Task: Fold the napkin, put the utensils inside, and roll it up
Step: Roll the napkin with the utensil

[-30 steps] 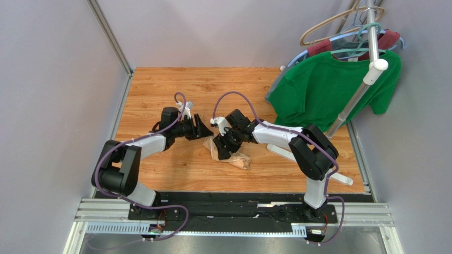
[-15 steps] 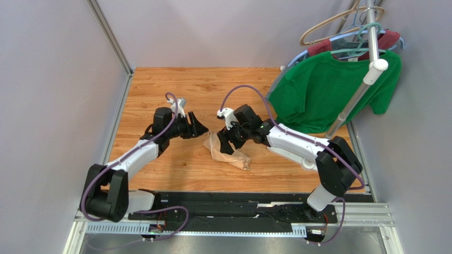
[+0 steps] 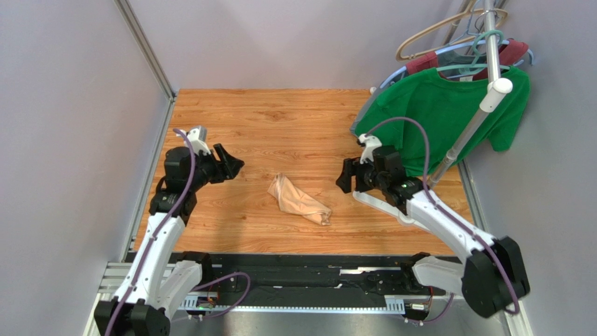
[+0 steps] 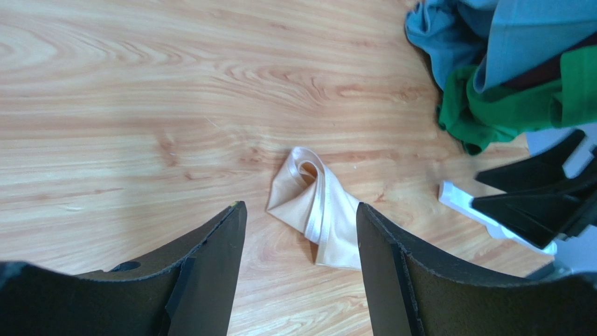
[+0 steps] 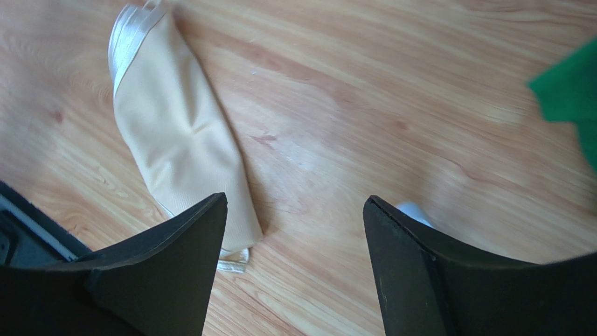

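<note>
**Rolled napkin lies alone between two open grippers**

The napkin [image 3: 300, 199] lies on the wooden table [image 3: 280, 115] as a loose, slightly flattened roll. In the top view it sits near the table's middle, with its long axis running from about 10 o'clock to 4 o'clock. The 10 o'clock end is the wider one. The left wrist view shows the cloth curling round on itself there, with a shiny hem along the fold. Nothing touches the roll.

The left gripper [image 3: 233, 162] hangs at about 10 o'clock from the napkin and well apart from it. Its jaws are spread wide and hold nothing. In its own camera the roll shows in the gap between the two fingers [image 4: 210, 280], farther off on the boards.

The right gripper [image 3: 342, 176] is at about 2 o'clock from the napkin, nearer than the left one but also clear of it. Its jaws are spread too and hold nothing. In its wrist view the roll lies beyond the left finger [image 5: 161, 280], at about 10 o'clock.

Farther out — at 2 o'clock from the roll — a green T-shirt [image 3: 434, 119] hangs from a clothes rack [image 3: 483, 105] at the table's right edge. One white rack leg [image 3: 378, 203] lies on the boards beneath the right arm.
</note>
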{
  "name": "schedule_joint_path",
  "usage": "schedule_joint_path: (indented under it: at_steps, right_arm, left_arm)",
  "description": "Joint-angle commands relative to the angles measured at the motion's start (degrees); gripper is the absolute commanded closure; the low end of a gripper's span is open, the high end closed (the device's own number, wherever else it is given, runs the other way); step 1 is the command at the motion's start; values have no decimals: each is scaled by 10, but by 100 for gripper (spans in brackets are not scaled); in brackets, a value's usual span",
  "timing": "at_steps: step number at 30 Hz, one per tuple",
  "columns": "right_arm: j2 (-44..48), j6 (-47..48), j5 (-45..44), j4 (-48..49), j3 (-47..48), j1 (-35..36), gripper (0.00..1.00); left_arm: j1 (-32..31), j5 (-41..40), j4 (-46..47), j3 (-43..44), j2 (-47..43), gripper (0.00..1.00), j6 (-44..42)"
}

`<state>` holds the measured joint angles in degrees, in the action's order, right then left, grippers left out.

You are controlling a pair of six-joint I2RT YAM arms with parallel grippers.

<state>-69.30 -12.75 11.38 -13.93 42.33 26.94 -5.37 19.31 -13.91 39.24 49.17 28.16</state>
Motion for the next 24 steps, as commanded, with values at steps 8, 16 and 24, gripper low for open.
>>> schedule_joint_path:
  at_steps: [8,16,24]
  right_arm:
    - [230,15,-130,-29,-72,-19,23]
    - [248,24,-140,-36,-85,-18,22]
    - [254,23,-147,-29,-94,-19,22]
  left_arm:
    - [11,27,-169,57,-144,27,-104]
    - [11,27,-153,48,-182,19,-104]
    - [11,2,-153,43,-217,18,-108]
